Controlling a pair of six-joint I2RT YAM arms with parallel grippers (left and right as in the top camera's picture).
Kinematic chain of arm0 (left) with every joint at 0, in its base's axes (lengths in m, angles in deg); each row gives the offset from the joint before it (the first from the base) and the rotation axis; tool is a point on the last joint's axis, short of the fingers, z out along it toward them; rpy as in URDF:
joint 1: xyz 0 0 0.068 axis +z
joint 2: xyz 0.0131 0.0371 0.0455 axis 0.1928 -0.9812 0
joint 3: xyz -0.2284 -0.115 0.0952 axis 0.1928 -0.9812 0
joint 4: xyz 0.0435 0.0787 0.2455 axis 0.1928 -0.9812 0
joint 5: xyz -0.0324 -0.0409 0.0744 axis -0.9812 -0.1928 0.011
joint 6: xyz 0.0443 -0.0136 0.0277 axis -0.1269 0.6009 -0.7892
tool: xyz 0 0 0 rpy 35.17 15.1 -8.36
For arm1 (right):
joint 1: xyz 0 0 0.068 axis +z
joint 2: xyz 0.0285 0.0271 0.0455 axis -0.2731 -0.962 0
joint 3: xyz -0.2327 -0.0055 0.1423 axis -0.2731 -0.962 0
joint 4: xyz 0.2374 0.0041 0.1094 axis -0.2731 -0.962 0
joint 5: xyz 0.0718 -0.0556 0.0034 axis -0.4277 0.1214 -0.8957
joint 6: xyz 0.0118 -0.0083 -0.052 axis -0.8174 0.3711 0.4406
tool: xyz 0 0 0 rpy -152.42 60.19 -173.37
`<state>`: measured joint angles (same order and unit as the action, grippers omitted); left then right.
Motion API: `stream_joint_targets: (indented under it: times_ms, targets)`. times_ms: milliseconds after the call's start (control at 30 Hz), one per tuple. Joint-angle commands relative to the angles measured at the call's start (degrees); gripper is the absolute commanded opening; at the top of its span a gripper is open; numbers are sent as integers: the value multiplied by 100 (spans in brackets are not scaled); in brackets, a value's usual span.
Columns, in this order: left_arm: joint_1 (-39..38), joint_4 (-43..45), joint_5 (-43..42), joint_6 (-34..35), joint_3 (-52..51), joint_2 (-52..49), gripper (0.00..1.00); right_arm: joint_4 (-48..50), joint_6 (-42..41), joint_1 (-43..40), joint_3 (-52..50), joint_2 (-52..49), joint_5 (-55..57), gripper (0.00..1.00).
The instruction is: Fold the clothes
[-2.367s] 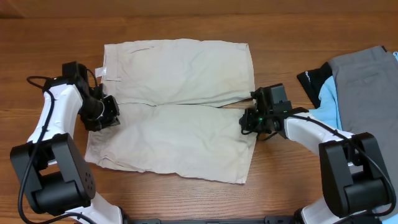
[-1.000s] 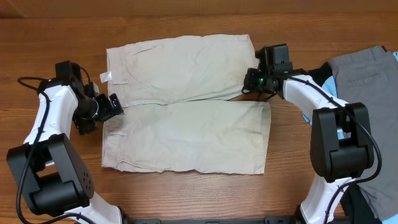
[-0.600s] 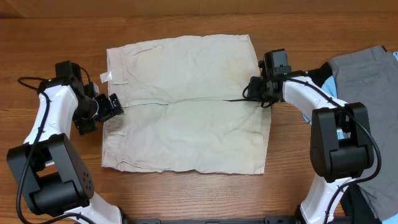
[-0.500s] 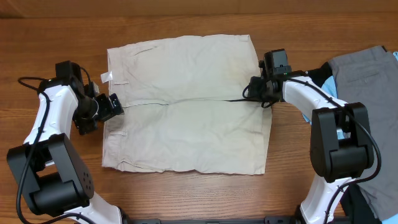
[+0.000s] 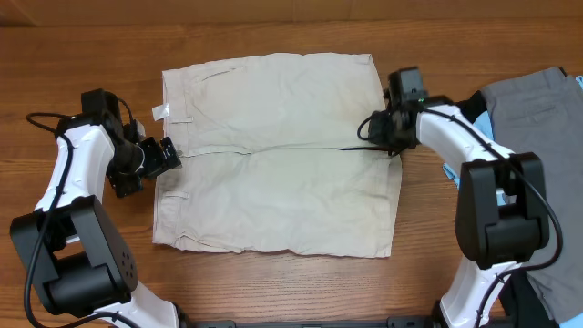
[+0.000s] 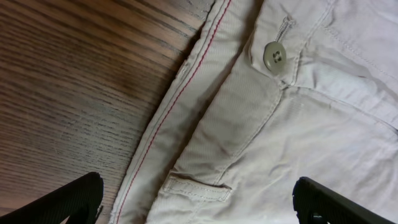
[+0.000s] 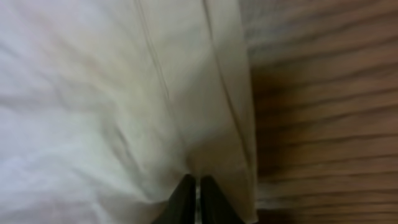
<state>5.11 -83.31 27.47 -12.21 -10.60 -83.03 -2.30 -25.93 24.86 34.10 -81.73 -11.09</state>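
1. Right gripper [image 7: 197,198]: the fingertips are close together with only a thin slit between them. They have just let go of the hem side of the shorts [image 5: 278,155], at the seam where the two legs meet, and the cloth creases toward them.
2. Left gripper [image 5: 164,157]: the fingers [image 6: 73,200] are spread wide and hold nothing. It sits over the waistband, with the button [image 6: 273,55] and a belt loop [image 6: 189,186] in its view. It does not touch the cloth.
3. Shorts: pale beige and wrinkled, they lie spread flat in the middle of the wooden table [image 5: 273,23]. The waistband faces the left edge and the leg hems face the right edge. One leg lies toward the far edge, the other toward the robot's edge. A small white label [image 5: 161,113] sticks out at the far end of the waistband.
4. Right edge of the table: grey trousers [image 5: 537,100], with a light-blue garment [image 5: 478,138] and a black garment [image 5: 455,114] at their left side. All three lie apart from the shorts.
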Motion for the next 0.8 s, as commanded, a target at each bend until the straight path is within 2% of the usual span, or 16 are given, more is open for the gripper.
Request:
stream_joint_targets:
  times_ms: [0, 33, 100, 300, 433, 567, 700, 767]
  targets:
    - [15, 24, 52, -7, 13, 35, 100, -706, -28, -42, 1202, 1010, 205, 29]
    - [15, 24, 52, -4, 13, 35, 100, -1108, -101, -37, 1530, 1215, 208, 36]
    - [15, 24, 52, -4, 13, 35, 100, -2065, -433, -37, 2044, 1696, 205, 39]
    - [15, 24, 52, -4, 13, 35, 100, -4002, -1434, -35, 2116, 2734, 251, 38]
    - [15, 24, 52, -4, 13, 35, 100, -5073, -2361, -35, 1744, 3567, 457, 40]
    - [15, 24, 52, -4, 13, 35, 100, -5145, -2723, -35, 931, 4411, 459, 45]
    - [15, 22, 52, -4, 13, 35, 100, -4787, -2736, -35, -531, 5075, -225, 45]
    - [15, 24, 52, -7, 13, 35, 100, -4301, -2739, -35, -1641, 5226, -634, 47]
